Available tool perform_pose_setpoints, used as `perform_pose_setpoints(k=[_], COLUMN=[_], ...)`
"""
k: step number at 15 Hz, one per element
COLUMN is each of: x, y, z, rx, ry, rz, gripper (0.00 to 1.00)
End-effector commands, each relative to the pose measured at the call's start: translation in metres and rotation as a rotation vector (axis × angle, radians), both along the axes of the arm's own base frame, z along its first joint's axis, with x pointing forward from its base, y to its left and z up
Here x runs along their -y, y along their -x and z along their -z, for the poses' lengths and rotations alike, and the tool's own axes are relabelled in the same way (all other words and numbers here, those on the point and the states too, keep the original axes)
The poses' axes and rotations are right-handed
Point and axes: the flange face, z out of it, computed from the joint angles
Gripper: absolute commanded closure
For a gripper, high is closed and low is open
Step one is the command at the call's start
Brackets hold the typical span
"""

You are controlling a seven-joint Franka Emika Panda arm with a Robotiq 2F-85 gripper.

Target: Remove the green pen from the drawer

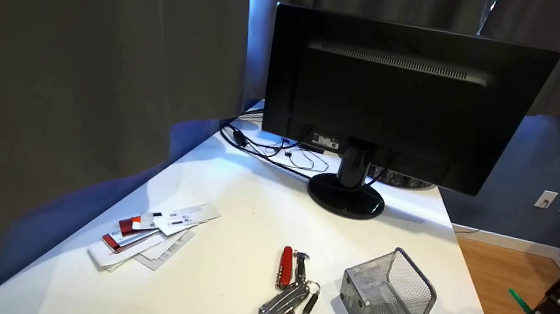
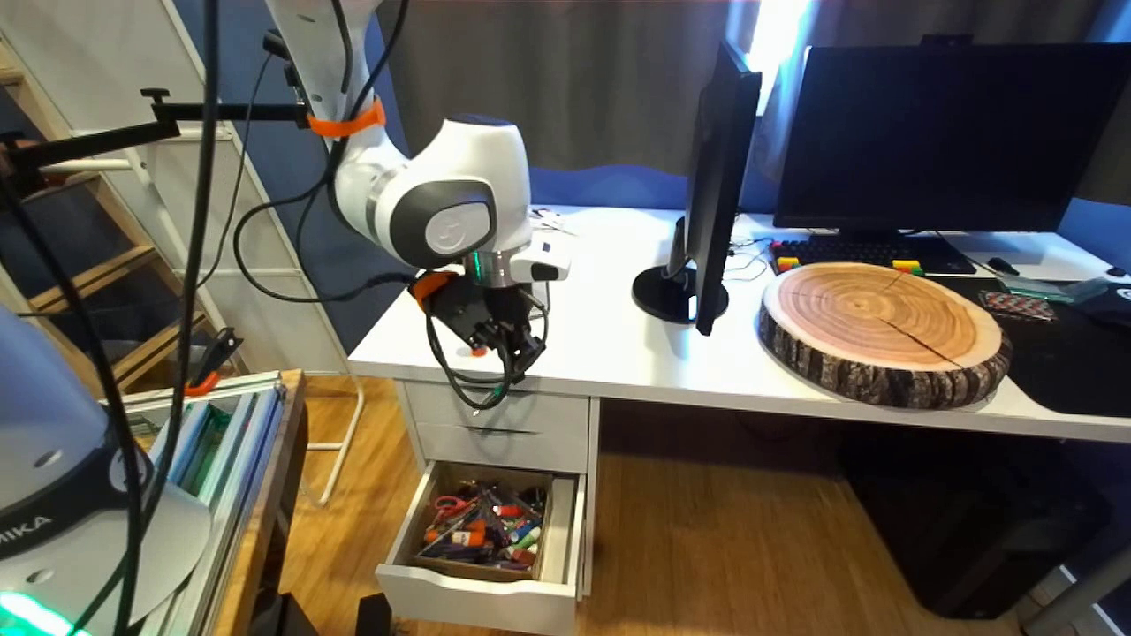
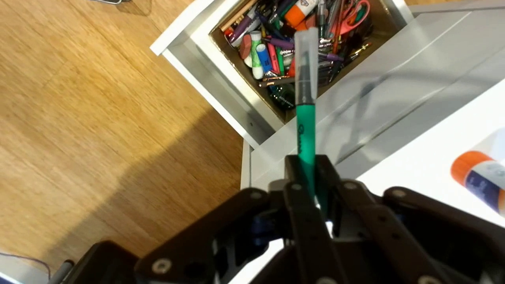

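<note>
Green pen [image 3: 306,128] — pinched in the jaws, held above the open, cluttered drawer [image 2: 477,599]

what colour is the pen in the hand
The pen has a green body, clearest in the wrist view.

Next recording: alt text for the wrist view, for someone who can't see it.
The gripper pinches a green pen, with an open white drawer below holding a box crammed with stationery. Wooden floor shows at left; a glue stick is on the white desk at right.
</note>
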Motion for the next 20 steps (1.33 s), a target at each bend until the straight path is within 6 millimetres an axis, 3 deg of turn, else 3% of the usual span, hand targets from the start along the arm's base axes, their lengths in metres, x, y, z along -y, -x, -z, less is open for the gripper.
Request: perform_pose_setpoints(k=[1, 5, 10, 14, 20], x=[-0.015, -0.038, -0.049, -0.058, -0.076], y=[-0.001, -0.017, -0.050, -0.073, -0.088], z=[-0.020, -0.026, -0.029, -0.014, 0.013], rx=[-0.010, -0.013, -0.011, -0.023, -0.056], ry=[-0.002, -0.025, -0.035, -0.055, -0.077], rz=[-0.040, -0.091, -0.121, -0.130, -0.144], gripper=[0.97, 0.97, 0.97, 0.97, 0.97])
